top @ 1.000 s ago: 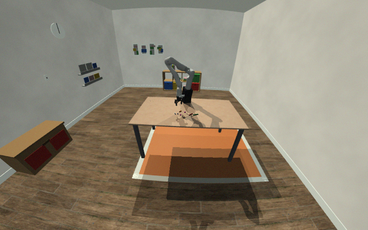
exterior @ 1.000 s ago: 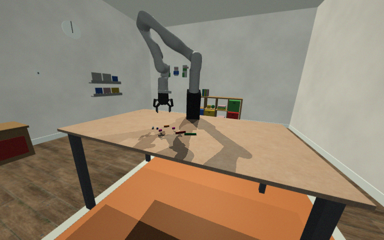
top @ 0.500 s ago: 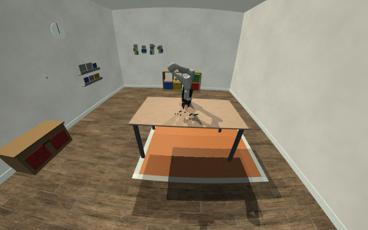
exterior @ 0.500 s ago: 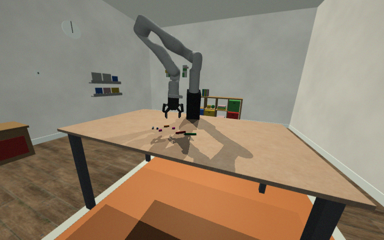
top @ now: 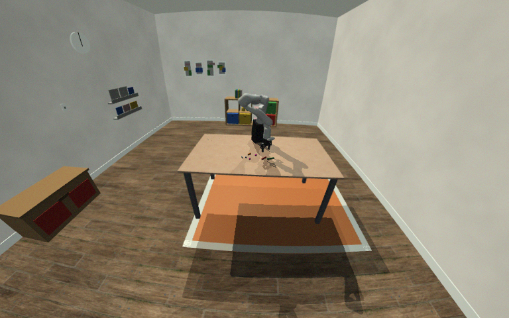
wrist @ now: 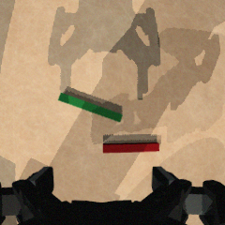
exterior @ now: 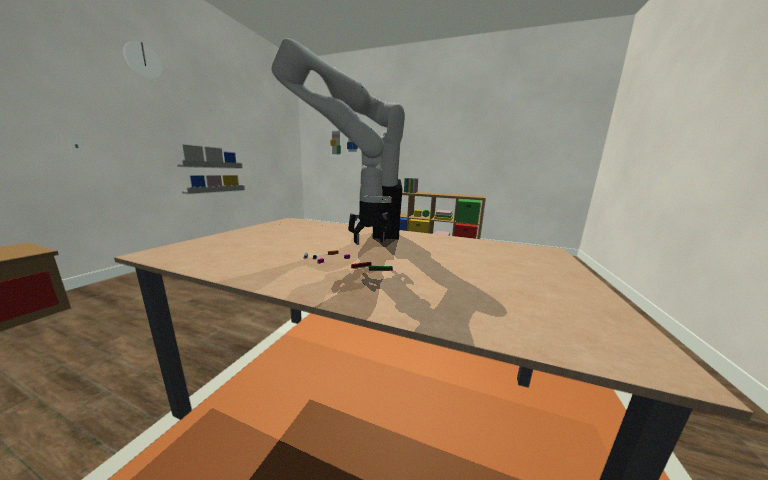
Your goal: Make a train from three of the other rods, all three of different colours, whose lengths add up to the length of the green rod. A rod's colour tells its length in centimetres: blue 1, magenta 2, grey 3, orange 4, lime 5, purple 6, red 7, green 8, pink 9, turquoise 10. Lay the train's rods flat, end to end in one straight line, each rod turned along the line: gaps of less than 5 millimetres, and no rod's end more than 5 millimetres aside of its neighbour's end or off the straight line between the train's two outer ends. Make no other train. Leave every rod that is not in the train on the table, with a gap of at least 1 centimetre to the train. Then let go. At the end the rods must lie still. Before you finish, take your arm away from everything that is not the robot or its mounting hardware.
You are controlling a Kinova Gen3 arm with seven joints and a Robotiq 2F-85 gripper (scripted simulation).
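Green, flat rod (wrist: 90,106) lies tilted at centre-left of the wrist view, red rod (wrist: 131,146) just below it on the tan tabletop (exterior: 509,294), so the wide-open, empty gripper (exterior: 370,229) should leave both untouched.

The arm (exterior: 339,96) is showing smooth, rounded links in pale grey, joined by thick cylindrical joints. It is rising from a black box-shaped base (exterior: 394,195), and it is ending in a black tool (exterior: 370,230) with angular, dark fingers.
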